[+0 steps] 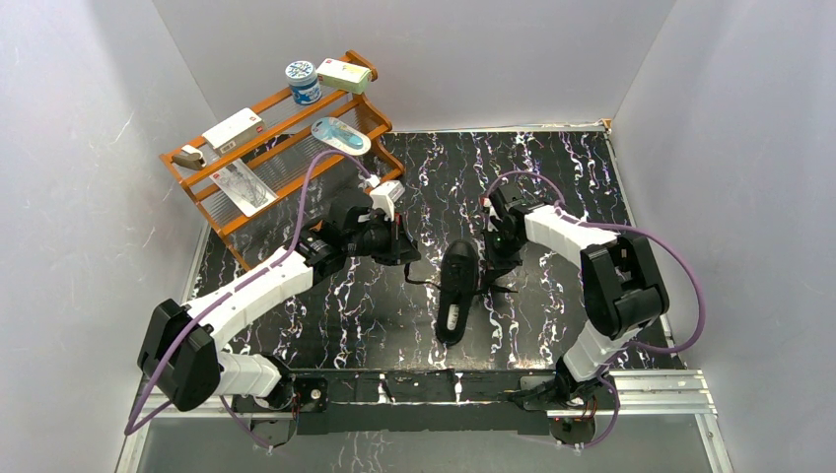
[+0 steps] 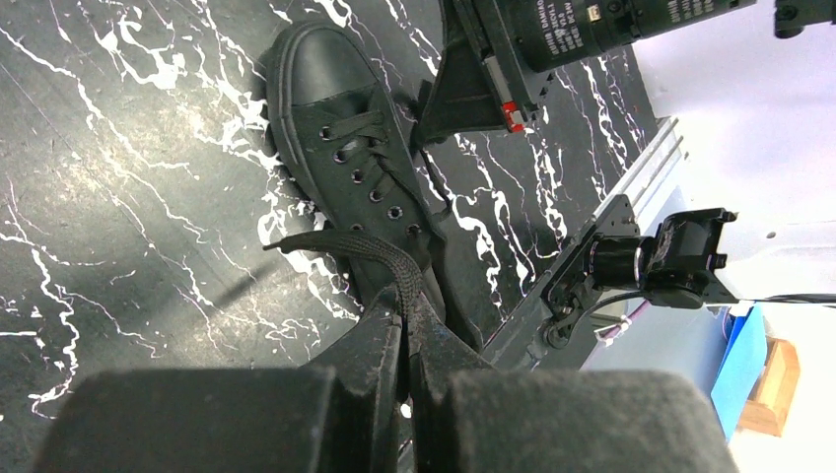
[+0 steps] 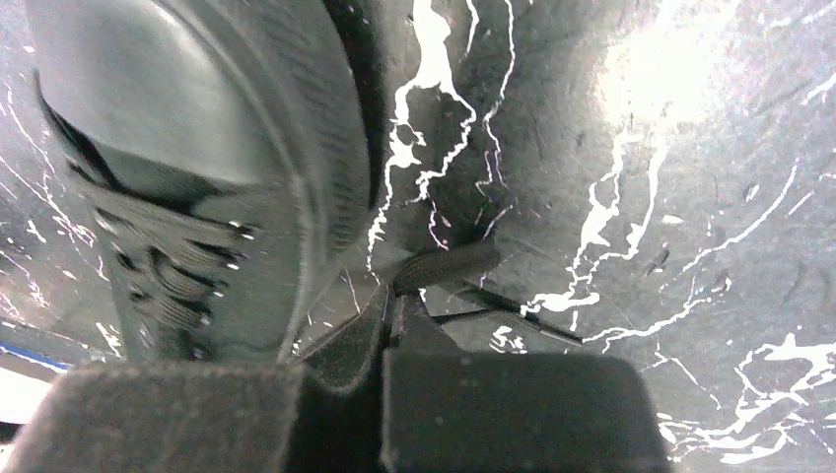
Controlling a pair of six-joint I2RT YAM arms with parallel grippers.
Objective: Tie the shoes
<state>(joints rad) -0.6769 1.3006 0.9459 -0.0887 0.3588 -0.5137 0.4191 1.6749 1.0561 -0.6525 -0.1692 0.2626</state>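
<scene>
On the left, our left gripper [image 2: 404,310] is pinched shut on one flat black lace end [image 2: 380,251], which runs back to the sneaker [image 1: 456,286] lying on its sole in the middle of the marbled table [image 1: 552,177], between the arms, heel toward their bases. On the right, our right gripper [image 3: 389,315] is closed on the other lace end [image 3: 446,264], just beside the toe. We judge that either thin lace could slip from its fingertip pinch as we cross them, or an uneven pull could drag or tip the light sneaker, since nothing pins it down.

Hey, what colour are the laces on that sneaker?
The laces are black, clearest in the left wrist view.
</scene>
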